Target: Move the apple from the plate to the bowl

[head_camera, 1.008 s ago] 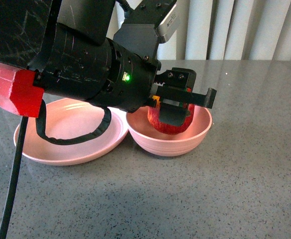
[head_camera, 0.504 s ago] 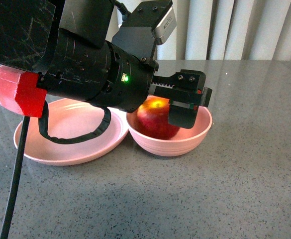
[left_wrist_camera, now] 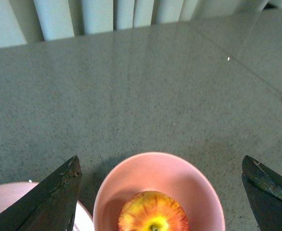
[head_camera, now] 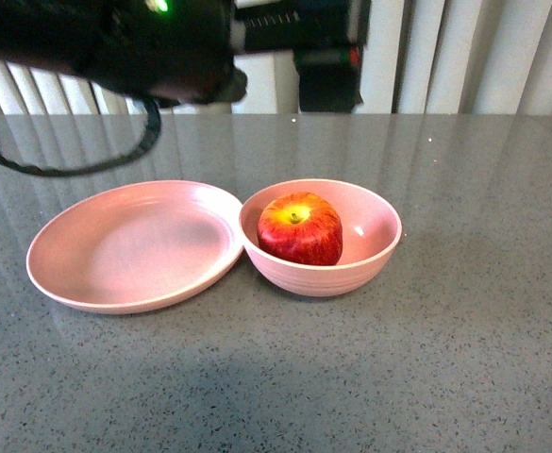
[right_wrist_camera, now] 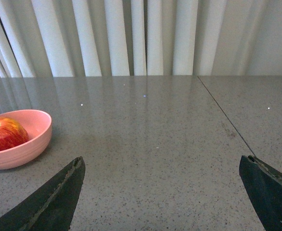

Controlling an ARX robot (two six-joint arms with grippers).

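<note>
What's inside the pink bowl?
A red apple sits inside the bowl, stem dimple facing up. The bowl's bottom underneath the apple is covered, so nothing there can be seen.

Front view facing across the grey speckled table (head_camera: 464, 359), left wrist view looking forward and slightly down from above, right wrist view low and level from the side, all sharing the deep pink bowl (head_camera: 370, 260) (left_wrist_camera: 179, 178) (right_wrist_camera: 34, 139).
</note>
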